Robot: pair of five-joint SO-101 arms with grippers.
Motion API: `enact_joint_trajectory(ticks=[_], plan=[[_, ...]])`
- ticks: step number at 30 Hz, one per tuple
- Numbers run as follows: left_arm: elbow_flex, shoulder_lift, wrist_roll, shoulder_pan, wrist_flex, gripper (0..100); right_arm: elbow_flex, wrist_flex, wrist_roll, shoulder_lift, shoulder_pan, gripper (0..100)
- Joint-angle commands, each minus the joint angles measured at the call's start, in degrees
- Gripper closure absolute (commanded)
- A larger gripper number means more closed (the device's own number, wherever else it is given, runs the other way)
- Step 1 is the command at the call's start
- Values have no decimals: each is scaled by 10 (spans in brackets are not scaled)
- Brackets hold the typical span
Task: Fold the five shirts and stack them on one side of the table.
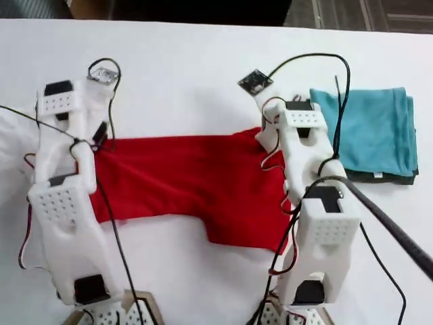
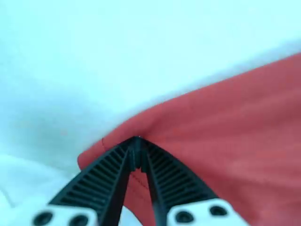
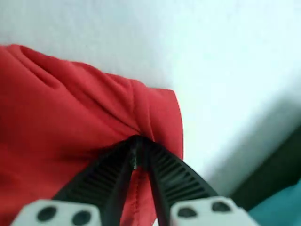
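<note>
A red shirt (image 1: pixel 196 179) lies stretched across the white table between the two arms. My left gripper (image 2: pixel 137 143) is shut on the shirt's corner (image 2: pixel 108 146), its black ribbed fingers (image 2: pixel 101 181) pinching the red cloth (image 2: pixel 225 141). My right gripper (image 3: pixel 138 141) is shut on the opposite corner, where the red fabric (image 3: pixel 70 103) bunches into folds. In the high view the left arm (image 1: pixel 64 183) stands at the shirt's left end and the right arm (image 1: pixel 311 189) at its right end.
A folded teal shirt (image 1: pixel 375 128) lies on a dark folded one (image 1: pixel 379 177) at the table's right side. A black cable (image 1: pixel 385 223) runs diagonally past the right arm. White table (image 1: pixel 189 74) stretches behind the shirt.
</note>
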Motion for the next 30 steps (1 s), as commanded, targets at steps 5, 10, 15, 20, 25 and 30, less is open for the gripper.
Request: enact_joint_trajectory(ticks=[5, 10, 15, 20, 25, 30], plan=[[-184, 36, 6, 13, 123, 974, -11, 0, -1, -34, 20, 978], [-261, 24, 4, -5, 167, 974, -11, 27, -1, -116, 20, 978], [-156, -13, -16, -24, 167, 974, -9, 84, -1, -201, 7, 978], [-6, -69, -40, -24, 155, 974, -9, 131, -1, -262, -12, 978], [76, -88, -39, -28, 65, 974, -8, 159, -1, -287, -38, 978], [95, -87, -37, -39, -14, 974, -7, 185, -1, -285, -48, 978]])
